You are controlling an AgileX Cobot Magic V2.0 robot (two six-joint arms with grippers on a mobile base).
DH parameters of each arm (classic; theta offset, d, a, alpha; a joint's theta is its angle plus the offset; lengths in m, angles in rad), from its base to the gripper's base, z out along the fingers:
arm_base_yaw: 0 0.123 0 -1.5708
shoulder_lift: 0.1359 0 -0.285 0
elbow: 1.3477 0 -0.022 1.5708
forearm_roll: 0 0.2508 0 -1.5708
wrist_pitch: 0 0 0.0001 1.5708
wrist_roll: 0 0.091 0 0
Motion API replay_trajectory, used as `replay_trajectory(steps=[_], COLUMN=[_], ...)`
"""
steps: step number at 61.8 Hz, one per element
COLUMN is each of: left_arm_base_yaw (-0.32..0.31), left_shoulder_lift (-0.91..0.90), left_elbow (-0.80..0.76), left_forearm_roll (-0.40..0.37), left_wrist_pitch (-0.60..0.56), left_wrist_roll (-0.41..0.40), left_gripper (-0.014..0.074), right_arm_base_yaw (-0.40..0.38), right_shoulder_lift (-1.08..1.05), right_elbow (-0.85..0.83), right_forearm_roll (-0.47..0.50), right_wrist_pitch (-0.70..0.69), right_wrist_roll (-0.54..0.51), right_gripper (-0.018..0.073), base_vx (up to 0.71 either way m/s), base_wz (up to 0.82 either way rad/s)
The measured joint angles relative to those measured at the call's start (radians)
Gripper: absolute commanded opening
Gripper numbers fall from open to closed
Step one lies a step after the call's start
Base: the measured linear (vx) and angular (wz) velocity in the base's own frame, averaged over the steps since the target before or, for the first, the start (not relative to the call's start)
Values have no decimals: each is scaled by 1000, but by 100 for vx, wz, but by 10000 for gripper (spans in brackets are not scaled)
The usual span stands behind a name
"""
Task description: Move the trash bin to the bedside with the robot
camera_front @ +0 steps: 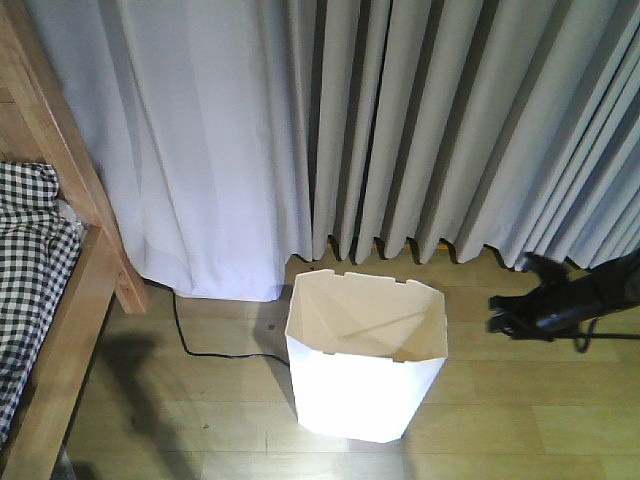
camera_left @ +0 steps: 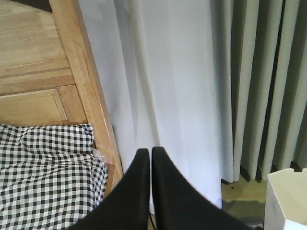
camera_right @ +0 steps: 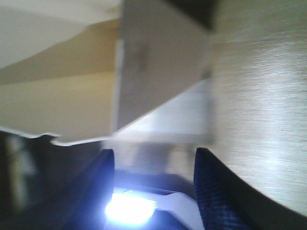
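Black fingers (camera_left: pixel 144 191) of my left gripper (camera_left: pixel 150 152) fill the bottom of the left wrist view, pressed together tip to tip with only a hairline seam between them — closed on nothing. That arm points up and forward at the pale curtain (camera_left: pixel 177 86), with the bed frame (camera_left: pixel 88 91) and its black-and-white checked bedding (camera_left: pixel 43 172) to the left, and a corner of the trash bin (camera_left: pixel 288 199) just showing at the lower right.

On my right wrist view the picture is blurred, but I see the two dark fingers (camera_right: pixel 211 191) of the right gripper (camera_right: pixel 153 155) standing well apart — jaws spread, nothing between them. Just ahead of them is the bin's white wall (camera_right: pixel 158 62) and its cream rim (camera_right: pixel 53 105); I cannot tell whether the fingers touch it.

From the front camera, the trash bin stands upright on the wooden floor (camera_front: pixel 520 410), near the middle, lidless, and I see only bare cream walls inside. My right arm (camera_front: pixel 570 300) reaches in low from the right edge, beside the bin but apart from it. A black cable (camera_front: pixel 200 345) runs across the floor from the curtain's foot toward the bin. Bed frame and bedding lie along the left edge, well apart from the bin, and the curtain hangs behind it all.
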Motion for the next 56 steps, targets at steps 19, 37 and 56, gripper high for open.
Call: replay_trajectory(steps=[19,37,56], left_arm_base_yaw=[0,0,0], left_shoulder_lift=[0,0,0], left_elbow=[0,0,0], left_forearm_roll=[0,0,0], left_wrist_pitch=[0,0,0], left_wrist_roll=[0,0,0], left_gripper=[-6,-6,-6], right_arm_base_yaw=[-1,-1,91], right_shoulder_lift=[-562,-1144,-1614], right_elbow=[405,563,595], right_forearm_roll=[-8,-16,37], right_wrist_pitch=[-222,-196,-132], right_wrist_roll=[-92,-113,-97], right_gripper=[370,370,370], base_vx=[0,0,0], base_wz=[0,0,0])
